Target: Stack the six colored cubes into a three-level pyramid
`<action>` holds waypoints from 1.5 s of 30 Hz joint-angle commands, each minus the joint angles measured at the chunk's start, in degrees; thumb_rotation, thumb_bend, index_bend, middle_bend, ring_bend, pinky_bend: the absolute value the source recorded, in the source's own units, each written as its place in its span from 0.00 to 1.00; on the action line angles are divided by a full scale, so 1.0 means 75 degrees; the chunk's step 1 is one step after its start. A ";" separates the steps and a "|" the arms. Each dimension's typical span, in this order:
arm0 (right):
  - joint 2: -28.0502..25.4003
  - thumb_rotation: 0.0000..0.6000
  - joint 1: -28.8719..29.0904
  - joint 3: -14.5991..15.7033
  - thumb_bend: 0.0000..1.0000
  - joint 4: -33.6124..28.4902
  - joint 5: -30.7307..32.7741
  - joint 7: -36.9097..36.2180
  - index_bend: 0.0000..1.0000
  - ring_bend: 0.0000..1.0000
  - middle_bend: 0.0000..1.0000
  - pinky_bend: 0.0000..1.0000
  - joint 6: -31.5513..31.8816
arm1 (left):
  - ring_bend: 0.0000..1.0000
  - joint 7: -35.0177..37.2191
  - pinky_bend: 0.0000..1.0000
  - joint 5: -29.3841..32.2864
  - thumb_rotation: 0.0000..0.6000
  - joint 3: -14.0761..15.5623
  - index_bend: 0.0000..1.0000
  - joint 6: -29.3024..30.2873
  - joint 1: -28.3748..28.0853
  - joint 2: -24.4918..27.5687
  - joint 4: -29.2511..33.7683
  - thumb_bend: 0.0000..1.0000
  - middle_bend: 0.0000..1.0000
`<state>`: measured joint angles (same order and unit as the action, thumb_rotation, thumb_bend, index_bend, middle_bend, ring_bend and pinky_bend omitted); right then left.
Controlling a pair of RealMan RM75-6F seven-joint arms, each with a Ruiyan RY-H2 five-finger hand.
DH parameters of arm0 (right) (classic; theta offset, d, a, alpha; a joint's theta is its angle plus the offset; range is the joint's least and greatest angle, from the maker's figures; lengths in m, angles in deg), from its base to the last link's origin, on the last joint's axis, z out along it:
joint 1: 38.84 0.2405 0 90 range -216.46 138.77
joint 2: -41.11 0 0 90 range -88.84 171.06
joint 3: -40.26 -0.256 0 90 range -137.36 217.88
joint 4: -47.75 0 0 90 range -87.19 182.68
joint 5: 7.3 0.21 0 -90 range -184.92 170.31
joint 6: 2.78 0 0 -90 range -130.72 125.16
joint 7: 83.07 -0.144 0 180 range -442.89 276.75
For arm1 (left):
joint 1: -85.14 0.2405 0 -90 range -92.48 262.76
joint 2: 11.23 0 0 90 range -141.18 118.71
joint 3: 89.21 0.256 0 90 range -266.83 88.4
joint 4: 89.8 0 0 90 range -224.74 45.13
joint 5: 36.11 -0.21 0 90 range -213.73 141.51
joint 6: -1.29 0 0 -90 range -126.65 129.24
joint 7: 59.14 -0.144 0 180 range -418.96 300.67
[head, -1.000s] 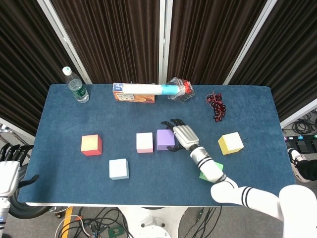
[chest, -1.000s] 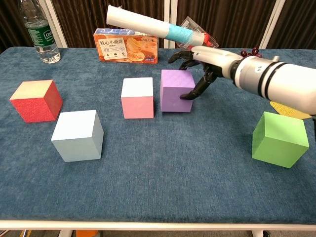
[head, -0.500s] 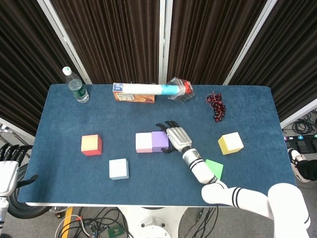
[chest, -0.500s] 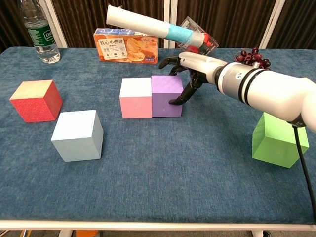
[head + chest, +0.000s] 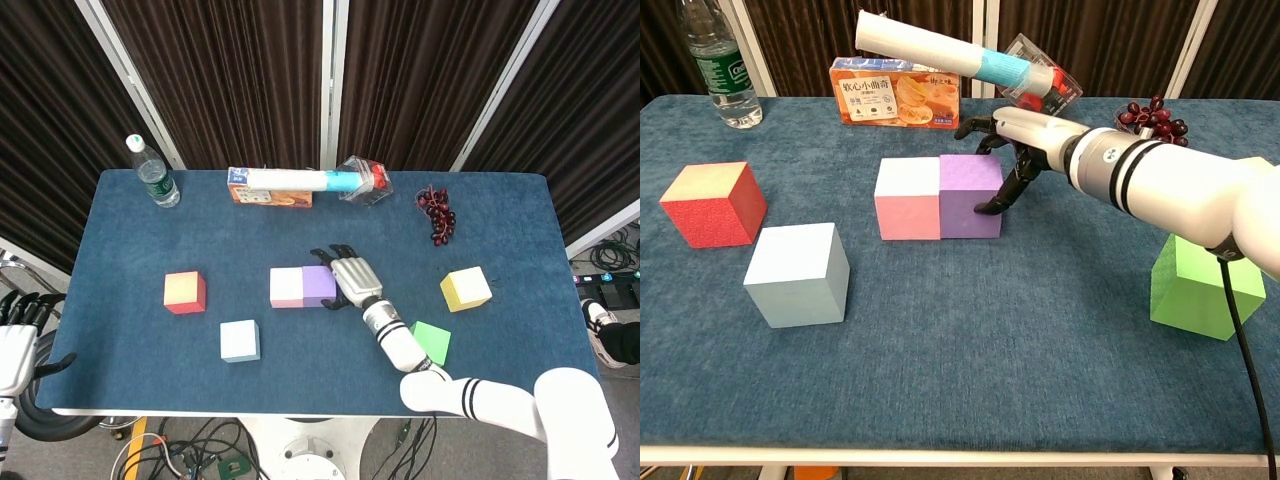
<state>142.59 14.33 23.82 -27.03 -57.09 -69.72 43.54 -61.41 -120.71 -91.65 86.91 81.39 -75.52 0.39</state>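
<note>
Cubes all on the table (image 5: 300, 230) so far, nothing stacked: purple cube (image 5: 319, 286) and pink cube (image 5: 287, 287) touching side by side mid-table, right hand (image 5: 349, 277) with thumb at the purple one's front face and fingers behind it, not gripping. Red cube (image 5: 184, 292) and pale blue cube (image 5: 240, 340) well off to the left, green cube (image 5: 431, 341) and yellow cube (image 5: 466, 288) off to the right. Looks like barely two-thirds of a bottom row, with the third base cube plus both upper levels left to do; left hand (image 5: 14, 345) idle off the table edge, fingers hard to make out.

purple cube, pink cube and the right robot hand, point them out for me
purple cube (image 5: 970, 175), chest view, on its top face
pink cube (image 5: 907, 214), chest view, on its front face
right robot hand (image 5: 1020, 135), chest view, on its back
</note>
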 commanded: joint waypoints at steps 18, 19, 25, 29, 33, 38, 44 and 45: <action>0.0020 1.00 0.0096 0.0020 0.23 -0.0089 0.0141 0.0121 0.00 0.00 0.21 0.00 -0.0046 | 0.12 -0.0018 0.06 -0.0002 1.00 -0.0006 0.18 0.0033 0.0014 0.0019 0.0015 0.07 0.18; -0.0001 1.00 0.0088 0.0018 0.23 -0.0124 0.0141 0.0109 0.00 0.00 0.20 0.00 -0.0046 | 0.12 -0.0025 0.06 -0.0004 1.00 -0.0008 0.18 0.0028 0.0009 0.0027 0.0020 0.07 0.18; -0.0277 1.00 0.0007 0.0016 0.23 -0.0474 0.0113 0.0026 0.00 0.00 0.15 0.00 -0.0045 | 0.12 -0.0151 0.06 -0.0116 1.00 -0.0025 0.18 -0.0032 -0.0095 0.0103 0.0061 0.07 0.18; -0.0602 1.00 -0.0089 -0.0014 0.23 -0.0861 0.0031 -0.0084 0.00 0.00 0.13 0.00 -0.0001 | 0.12 -0.0271 0.06 -0.0220 1.00 -0.0041 0.17 -0.0091 -0.0199 0.0185 0.0133 0.07 0.18; -0.1050 1.00 -0.0206 0.0007 0.23 -0.1308 0.0040 -0.0093 0.00 0.00 0.13 0.00 0.0035 | 0.12 -0.0322 0.06 -0.0284 1.00 -0.0039 0.17 -0.0094 -0.0240 0.0235 0.0204 0.07 0.18; -0.1373 1.00 -0.0194 0.0076 0.22 -0.1522 0.0232 -0.0027 0.00 0.00 0.15 0.00 -0.0103 | 0.12 -0.0386 0.06 -0.0279 1.00 -0.0028 0.17 -0.0112 -0.0256 0.0255 0.0277 0.07 0.18; -0.1264 1.00 -0.0025 0.0187 0.22 -0.1341 0.0438 0.0026 0.00 0.00 0.18 0.00 -0.0306 | 0.12 -0.0468 0.06 -0.0256 1.00 -0.0012 0.18 -0.0101 -0.0245 0.0282 0.0366 0.07 0.18; -0.1217 1.00 0.0006 0.0201 0.22 -0.1288 0.0454 0.0022 0.00 0.00 0.18 0.00 -0.0329 | 0.12 -0.0474 0.06 -0.0250 1.00 -0.0008 0.18 -0.0099 -0.0241 0.0287 0.0379 0.07 0.18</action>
<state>133.26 14.20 25.20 -36.91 -53.82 -69.54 41.23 -64.95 -122.60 -91.72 86.16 79.57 -73.38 3.22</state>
